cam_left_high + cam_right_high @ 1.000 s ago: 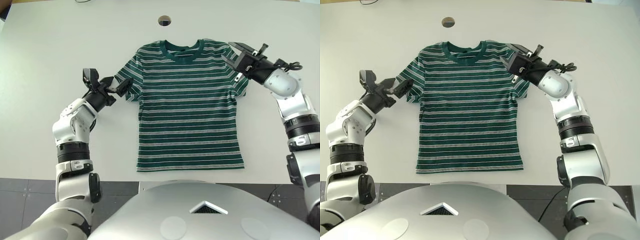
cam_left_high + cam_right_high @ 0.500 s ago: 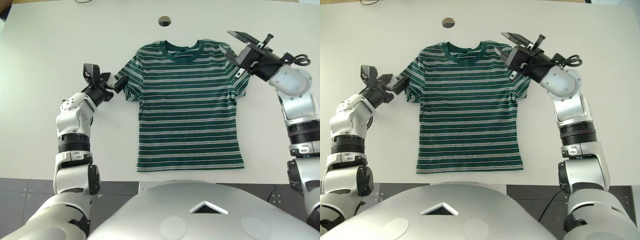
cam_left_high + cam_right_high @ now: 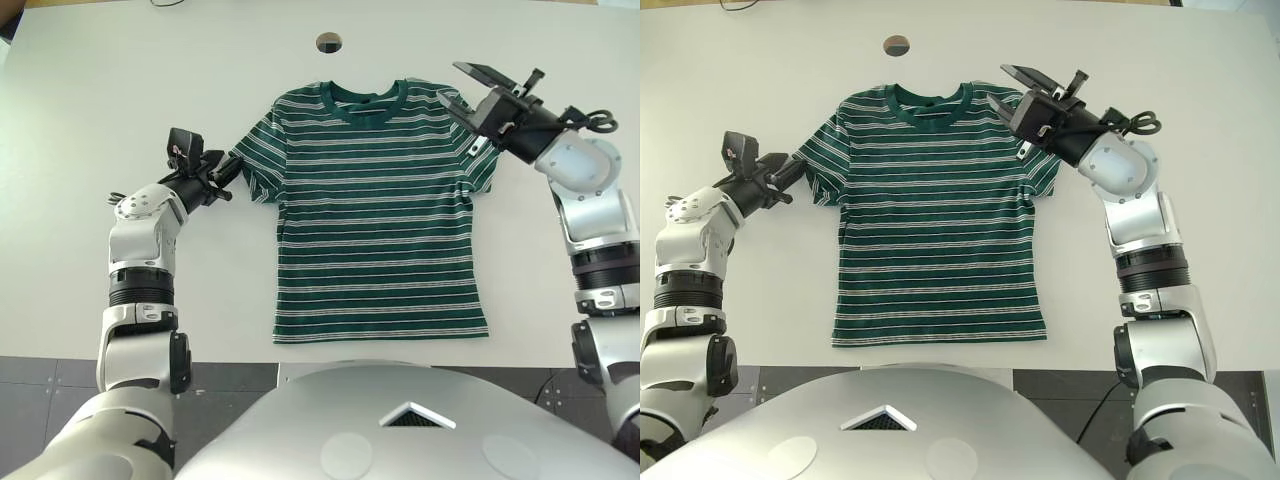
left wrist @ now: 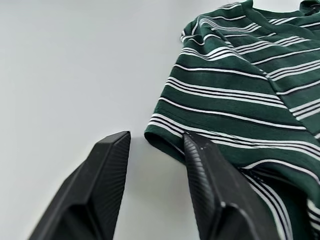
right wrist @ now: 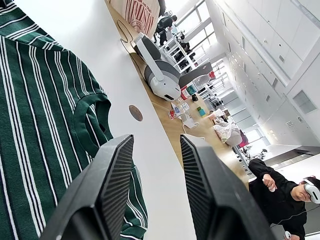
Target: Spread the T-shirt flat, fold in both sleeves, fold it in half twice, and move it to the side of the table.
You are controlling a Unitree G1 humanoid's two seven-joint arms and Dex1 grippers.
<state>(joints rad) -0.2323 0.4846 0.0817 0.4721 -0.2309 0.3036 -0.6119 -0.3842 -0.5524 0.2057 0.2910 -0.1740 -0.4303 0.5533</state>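
A dark green T-shirt (image 3: 375, 210) with white stripes lies spread flat, front up, in the middle of the white table (image 3: 80, 270), its collar at the far side. My left gripper (image 3: 226, 172) is low at the outer edge of the shirt's left sleeve (image 4: 210, 105). It is open, and the sleeve hem reaches in between its fingers (image 4: 107, 170). My right gripper (image 3: 463, 90) hangs open above the shirt's right shoulder, lifted off the cloth, and holds nothing. In the right wrist view its two fingers (image 5: 112, 180) frame the shirt's shoulder edge and the table beyond.
A small round hole (image 3: 328, 42) sits in the tabletop beyond the collar. Bare white table stretches to the left and right of the shirt. The table's near edge runs just below the shirt's hem (image 3: 380, 335).
My right gripper has risen off the shirt's right shoulder. My left arm has swung its elbow a little outward, and its gripper has drawn back slightly at the left sleeve. The shirt has not moved.
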